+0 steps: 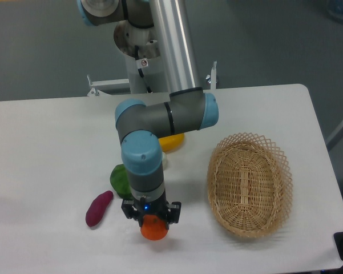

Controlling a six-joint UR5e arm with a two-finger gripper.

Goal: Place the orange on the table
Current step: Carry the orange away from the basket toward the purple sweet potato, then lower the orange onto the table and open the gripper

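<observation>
- A white table [57,142] with rounded corners is seen from above, against a grey floor; the arm's base is mounted at the far edge.
- The gripper [152,220] is pointed straight down near the front edge, its jaws closed around the orange [153,228].
- The orange is held directly beneath the gripper — bare tabletop lies just under it; contact cannot be told.
- A purple vegetable [99,208] lies to one side, a wicker basket [250,184] well apart on the other.
</observation>
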